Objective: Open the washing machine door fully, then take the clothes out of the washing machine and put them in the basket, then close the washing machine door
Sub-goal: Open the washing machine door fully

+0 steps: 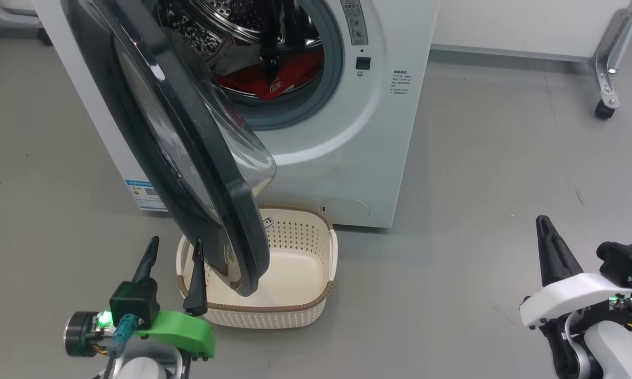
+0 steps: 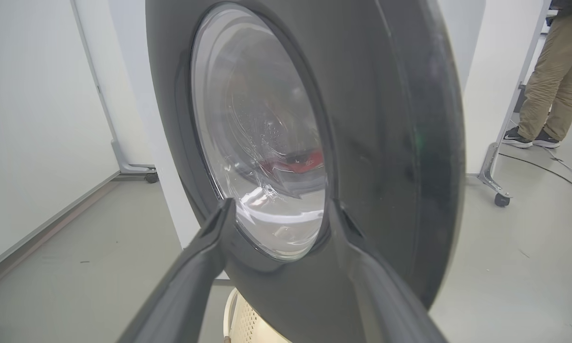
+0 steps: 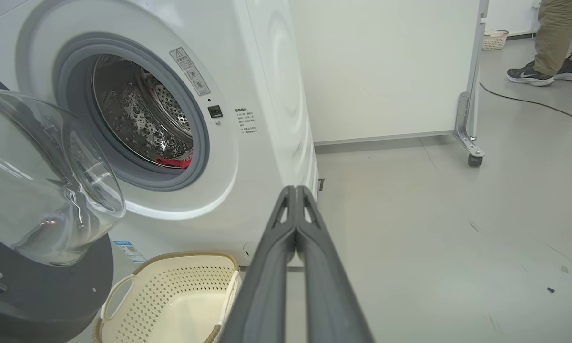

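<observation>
Looks like step one, getting the door all the way open. The washing machine door (image 1: 189,158) hangs about half swung out across the left and middle of the head view, its lower rim over the basket (image 1: 295,316); the basket sits empty on the floor right in front of the washing machine (image 1: 347,158); the clothes (image 1: 282,79) are a red heap in the drum at top centre.

Left gripper (image 1: 176,242) is at the lower left, fingers spread wide, pointing up at the door's outer face; from its wrist cam they frame the bottom of the glass, can't tell if they touch it. Right gripper (image 1: 543,222) sits lower right, fingers pressed together, holding nothing, well apart from everything.

My guess is the next move is a push on the door further toward the left, until the drum mouth and basket are clear.
</observation>
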Available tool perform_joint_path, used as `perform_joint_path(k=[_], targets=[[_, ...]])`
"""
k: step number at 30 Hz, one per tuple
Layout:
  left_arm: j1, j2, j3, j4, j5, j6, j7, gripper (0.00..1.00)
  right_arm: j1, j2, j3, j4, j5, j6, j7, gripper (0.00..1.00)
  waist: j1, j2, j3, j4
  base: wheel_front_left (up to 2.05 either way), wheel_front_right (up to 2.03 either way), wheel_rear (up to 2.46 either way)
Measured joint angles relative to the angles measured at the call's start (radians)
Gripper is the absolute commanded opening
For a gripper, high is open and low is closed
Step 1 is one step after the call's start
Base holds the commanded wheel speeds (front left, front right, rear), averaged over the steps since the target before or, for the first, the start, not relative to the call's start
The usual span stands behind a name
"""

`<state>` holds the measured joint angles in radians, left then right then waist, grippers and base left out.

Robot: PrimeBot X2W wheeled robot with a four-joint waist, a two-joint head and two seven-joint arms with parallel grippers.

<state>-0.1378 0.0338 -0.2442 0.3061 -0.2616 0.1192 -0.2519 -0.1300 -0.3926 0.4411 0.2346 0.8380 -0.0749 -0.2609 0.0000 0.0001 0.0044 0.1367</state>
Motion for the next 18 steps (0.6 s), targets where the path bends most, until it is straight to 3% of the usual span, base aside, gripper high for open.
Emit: perform_joint_path(k=[5,6,7,8,18], targets=[[0.016,0.0,0.013,-0.003,0.0,0.0,0.0,1.0,0.045,0.015,-0.025,-0.024,-0.005,-0.017,0.0,0.0,0.0,0.0,-0.002,-0.004,0.0,0.0,0.0],[0.016,0.0,0.013,-0.004,0.0,0.0,0.0,1.0,0.053,0.019,-0.03,-0.03,-0.009,-0.018,0.0,0.42,0.0,0.0,-0.002,-0.004,0.0,0.0,0.0],[0.017,0.0,0.014,-0.006,0.0,0.0,0.0,1.0,0.06,0.022,-0.037,-0.035,-0.019,-0.023,0.0,0.6,0.0,0.0,-0.002,-0.005,0.0,0.0,0.0],[0.017,0.0,0.015,-0.009,0.0,0.0,0.0,1.0,0.064,0.026,-0.047,-0.043,-0.029,-0.024,0.001,1.0,0.0,0.0,-0.001,-0.006,0.0,0.0,0.0],[0.023,0.0,0.032,-0.025,0.0,0.0,0.0,1.0,0.085,0.052,-0.101,-0.118,-0.094,-0.026,0.002,1.0,0.0,0.0,0.007,-0.019,0.0,0.0,0.0]])
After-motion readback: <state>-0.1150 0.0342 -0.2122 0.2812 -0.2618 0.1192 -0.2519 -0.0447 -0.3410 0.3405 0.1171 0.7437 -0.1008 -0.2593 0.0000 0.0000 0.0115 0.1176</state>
